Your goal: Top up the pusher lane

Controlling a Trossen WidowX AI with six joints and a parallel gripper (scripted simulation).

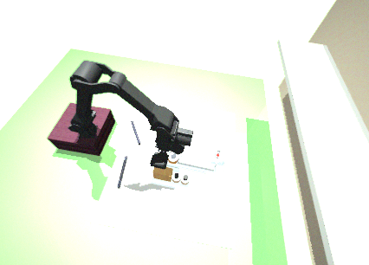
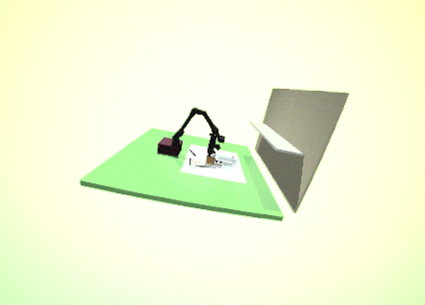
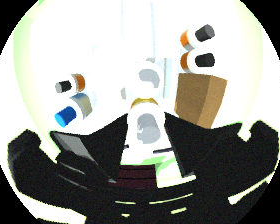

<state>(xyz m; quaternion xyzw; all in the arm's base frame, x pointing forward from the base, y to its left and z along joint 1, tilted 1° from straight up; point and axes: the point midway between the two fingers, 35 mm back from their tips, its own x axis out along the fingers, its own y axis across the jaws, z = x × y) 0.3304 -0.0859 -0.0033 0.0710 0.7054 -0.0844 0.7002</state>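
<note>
My gripper (image 3: pixel 146 124) (image 1: pixel 159 161) (image 2: pixel 212 154) is shut on a jar with a pale lid (image 3: pixel 148 131), upright in the wrist view, with a yellow-orange band at its far side. Directly ahead, a second pale-lidded jar (image 3: pixel 149 77) (image 1: pixel 173 157) stands in the lane (image 3: pixel 167 82) (image 1: pixel 200 166). The two jars are in line and look close together; I cannot tell if they touch. The held jar's base, the front stop and the pusher plate are hidden or washed out, so I cannot tell whether the held jar stands on the lane floor.
A brown box (image 3: pixel 195 100) (image 1: pixel 163 173) and two dark-capped jars (image 3: pixel 197 61) (image 3: pixel 198 36) stand right of the lane in the wrist view. A blue-capped jar (image 3: pixel 73 110) and a small dark-capped jar (image 3: pixel 71 84) are on the left. Two dark bars (image 1: pixel 135 132) (image 1: pixel 122 171) lie nearer the base.
</note>
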